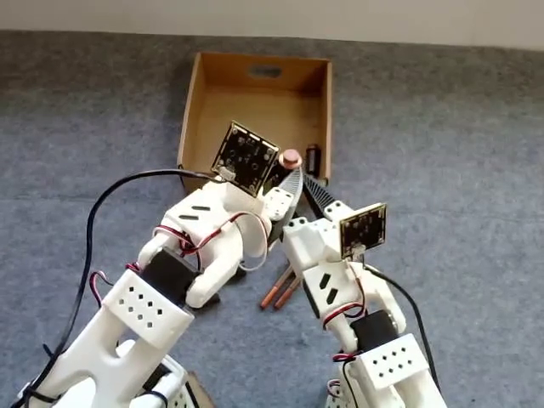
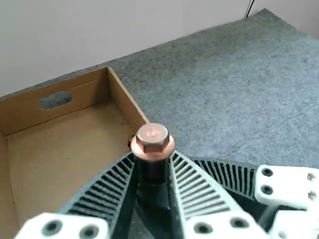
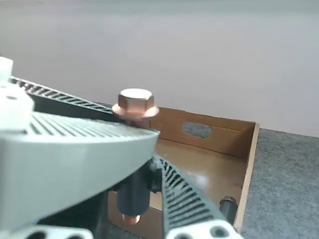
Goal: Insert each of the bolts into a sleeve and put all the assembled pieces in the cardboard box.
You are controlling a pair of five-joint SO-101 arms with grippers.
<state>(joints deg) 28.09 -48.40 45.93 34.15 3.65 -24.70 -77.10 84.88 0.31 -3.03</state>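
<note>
loose bolts (image 1: 280,291): two lying side by side on the worktop (image 1: 442,127) between the arms. Slim copper-coloured rods, rigid, probably smooth and prone to rolling. Best grip is across the shank.
left hand (image 2: 152,160): ribbed dark fingers clamped on the bolt's shank, just under the bolt head (image 2: 153,138).
right hand (image 1: 304,189): gripping the sleeve of the same piece.
assembly: held upright over the near edge of the cardboard box (image 1: 189,110), on the robot's right. The bolt goes through the sleeve and its tip (image 3: 130,218) pokes out below.
handling: likely small, dense and stiff, nothing fragile. The flanged hex head is still above the sleeve top. Judging the fit loose, so hold by the sleeve and keep the head up, or the bolt may slide out.
sleeve: dark matte cylinder.
box: shallow brown cardboard with thin walls. A dark cylinder (image 1: 313,159) stands by its right wall, and the far wall has a handle slot (image 1: 266,71).
worktop: grey felt-like mat, so some grip.
</note>
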